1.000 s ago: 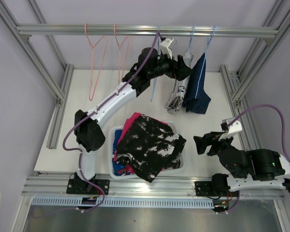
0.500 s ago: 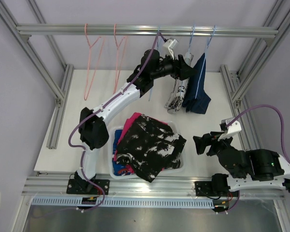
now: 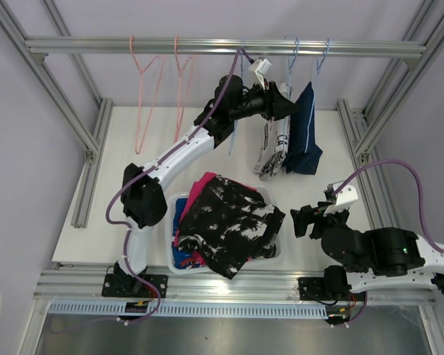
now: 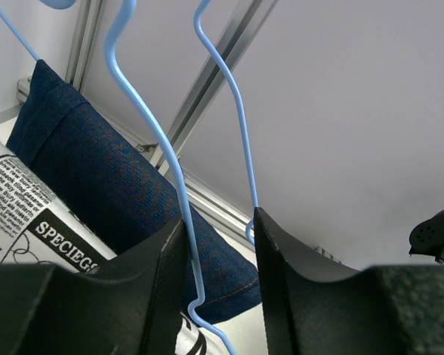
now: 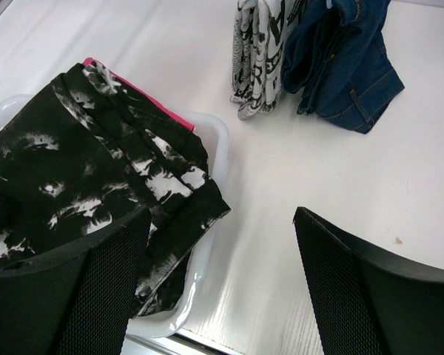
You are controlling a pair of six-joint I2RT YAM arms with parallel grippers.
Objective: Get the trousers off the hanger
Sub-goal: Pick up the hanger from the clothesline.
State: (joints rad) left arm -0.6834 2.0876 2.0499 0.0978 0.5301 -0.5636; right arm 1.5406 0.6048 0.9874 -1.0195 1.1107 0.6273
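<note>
Printed white trousers (image 3: pixel 274 144) and dark denim trousers (image 3: pixel 303 133) are hanging on separate thin blue wire hangers (image 4: pixel 170 163).
The left gripper's (image 4: pixel 218 222) jaws are standing partly apart around one wire, cloth just below them. The right gripper's (image 5: pixel 222 214) jaws are gaping wide, empty, over the matte white table (image 3: pixel 118 185).

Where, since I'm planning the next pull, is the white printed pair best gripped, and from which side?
Probably the draped cloth of the white printed trousers, just under the hanger bar, coming from the left: that side is free, while the denim pair hangs close on their right. The left gripper straddles a blue hanger wire up there.
</note>
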